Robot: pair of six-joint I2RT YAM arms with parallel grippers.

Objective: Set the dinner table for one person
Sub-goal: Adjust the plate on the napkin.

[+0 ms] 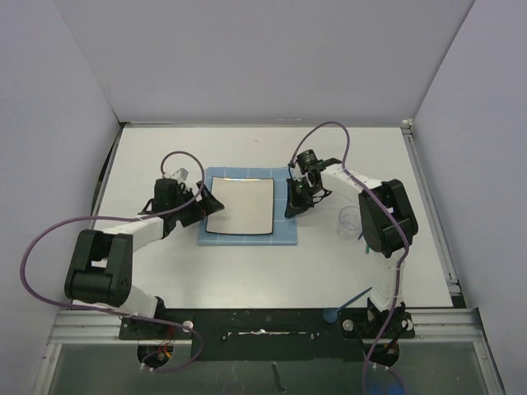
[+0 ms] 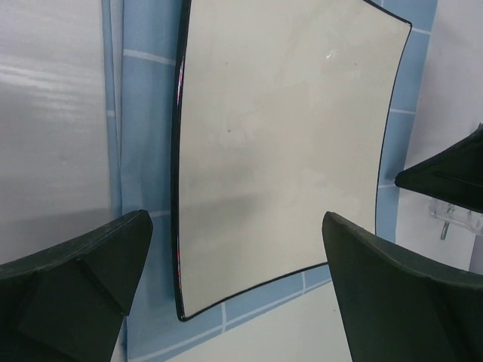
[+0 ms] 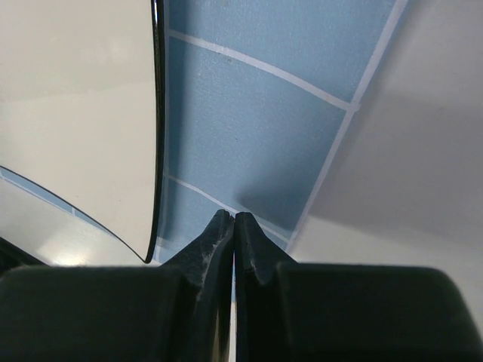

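Far left, from above: left claw (image 1: 207, 200) released, spread wide at the left rim of the plate (image 1: 240, 206), gripping nothing. Closer, through its own wrist camera: two dark fingers (image 2: 83, 290) well apart and low in frame, with the plate's cream face and thin dark rim between them, a detail too small to read overhead. At that view's right edge, the dark tip of the other claw.

Under the plate: blue grid placemat (image 1: 284, 239), lying flat near the middle of the white worktop (image 1: 165, 148), the broad surface under everything.

Right of the plate: right claw (image 1: 290, 212), tipped down at the placemat's right border. Overhead, too small to judge. From the right wrist, fingertips (image 3: 219, 234) clenched tight together over the mat's edge strip, just beside the plate's corner. Cannot tell whether pinching the mat.

Further right, seen only overhead: clear cup (image 1: 350, 220) upright on the worktop beside the right arm, and blue utensil (image 1: 350, 302) near that arm's base.
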